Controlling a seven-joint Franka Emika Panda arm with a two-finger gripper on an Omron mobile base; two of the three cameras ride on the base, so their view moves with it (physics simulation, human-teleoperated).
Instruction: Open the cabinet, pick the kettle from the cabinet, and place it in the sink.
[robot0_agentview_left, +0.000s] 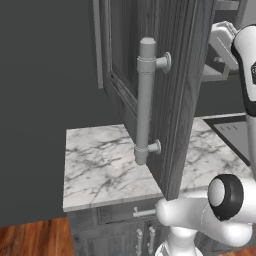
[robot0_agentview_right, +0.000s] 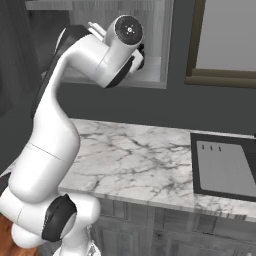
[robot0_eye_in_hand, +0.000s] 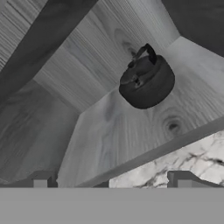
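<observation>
The tall dark grey cabinet's door (robot0_agentview_left: 176, 85) stands swung open, its long light-grey bar handle (robot0_agentview_left: 146, 100) facing the left base camera. In the hand view the squat black kettle (robot0_eye_in_hand: 146, 81) sits on the pale wood shelf (robot0_eye_in_hand: 131, 127) inside the cabinet, toward the back corner, lid and arched handle in view. My gripper (robot0_eye_in_hand: 113, 181) is open, its two fingertips (robot0_eye_in_hand: 41, 179) spread wide at the shelf's front edge, well short of the kettle, nothing between them. My arm (robot0_agentview_right: 95, 55) reaches up into the open cabinet (robot0_agentview_right: 150, 30). The black sink (robot0_agentview_right: 225, 170) lies in the counter to the right.
A white marble counter (robot0_agentview_right: 130, 155) runs below the cabinet, with grey drawers and thin silver handles (robot0_agentview_left: 142, 212) under it. The open door juts out over the counter's left part. A framed window (robot0_agentview_right: 227, 40) is on the wall above the sink.
</observation>
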